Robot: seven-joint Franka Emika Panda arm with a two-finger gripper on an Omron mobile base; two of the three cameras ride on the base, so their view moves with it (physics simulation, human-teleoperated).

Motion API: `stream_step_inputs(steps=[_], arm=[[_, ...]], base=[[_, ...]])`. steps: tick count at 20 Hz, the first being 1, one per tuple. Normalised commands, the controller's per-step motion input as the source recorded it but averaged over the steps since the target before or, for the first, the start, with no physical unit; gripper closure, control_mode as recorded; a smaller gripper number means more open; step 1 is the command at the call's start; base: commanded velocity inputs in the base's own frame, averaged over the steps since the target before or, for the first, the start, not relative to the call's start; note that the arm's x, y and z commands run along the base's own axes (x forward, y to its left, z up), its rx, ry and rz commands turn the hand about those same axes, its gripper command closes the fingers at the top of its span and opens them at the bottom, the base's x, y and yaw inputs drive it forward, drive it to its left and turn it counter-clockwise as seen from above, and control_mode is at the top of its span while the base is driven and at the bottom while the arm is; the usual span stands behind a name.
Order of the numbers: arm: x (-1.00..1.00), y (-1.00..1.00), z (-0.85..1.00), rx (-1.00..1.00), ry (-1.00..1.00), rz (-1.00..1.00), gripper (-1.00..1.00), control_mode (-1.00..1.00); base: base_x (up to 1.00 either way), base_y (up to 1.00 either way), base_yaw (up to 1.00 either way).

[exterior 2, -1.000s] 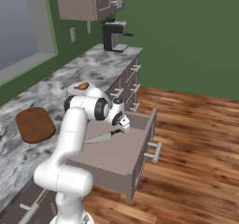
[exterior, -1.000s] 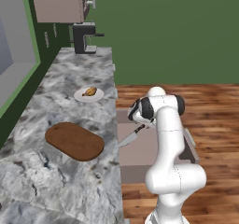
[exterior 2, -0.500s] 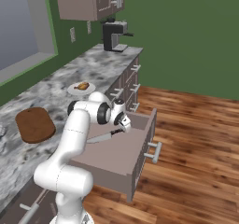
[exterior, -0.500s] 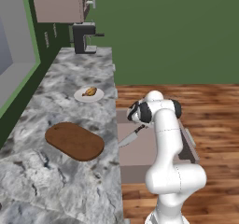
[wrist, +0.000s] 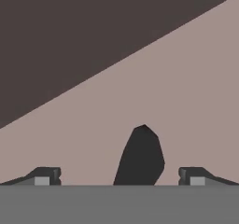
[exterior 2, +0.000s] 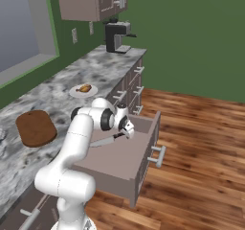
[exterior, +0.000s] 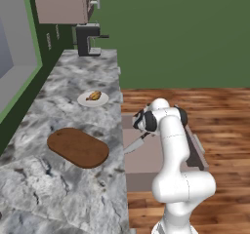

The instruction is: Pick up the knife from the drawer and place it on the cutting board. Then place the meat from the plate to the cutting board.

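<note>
Knife [exterior 2: 106, 140] sits at the pincer [exterior 2: 128, 132], blade running out toward the counter [exterior: 73, 189] side and lying inside the open drawer [exterior 2: 125, 161]; the left base view shows the same silver blade [exterior: 135, 144] slanting down from the hand, resting on the drawer floor. In the hand view the black handle [wrist: 140, 155] rises between the two finger tips [wrist: 44, 176], which stand wide of it on both sides — so from these frames I cannot tell whether the pincer is clamped on the handle or merely lined up around it. Judged step: first half of the task, knife pick-up from the drawer, at or just after the grasp. Cutting board [exterior: 78, 146] lies bare on the counter, well apart from the drawer. Plate [exterior: 93, 99] sits farther along the counter toward the coffee machine [exterior: 88, 39], with the meat [exterior: 94, 96] on it — untouched. Next move, as I judge it: confirm a firm hold on the handle, raise the knife clear of the drawer's front wall and the counter edge, then swing across to the board and set the blade down flat. Risk: the long blade could catch the counter lip on the way up.
</note>
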Motion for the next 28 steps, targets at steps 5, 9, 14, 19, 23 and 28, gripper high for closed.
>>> stream_step_inputs(steps=[5,9,14,19,23,28], arm=[[0.01,0.0,-0.02,0.0,0.0,0.0,1.0,-1.0],[0.0,0.0,0.0,0.0,0.0,0.0,1.0,-1.0],[-0.01,0.0,0.25,0.0,-0.02,-0.02,1.0,-1.0],[0.0,0.0,1.0,0.0,-0.02,-0.13,1.0,-1.0],[-0.01,0.0,1.0,0.0,0.0,-0.06,1.0,-1.0],[-0.54,-0.54,0.73,-0.06,-0.03,0.01,1.0,-1.0]], base=[[0.0,0.0,0.0],[0.0,0.0,0.0],[0.0,0.0,0.0],[0.0,0.0,0.0],[0.0,0.0,0.0],[0.0,0.0,0.0]])
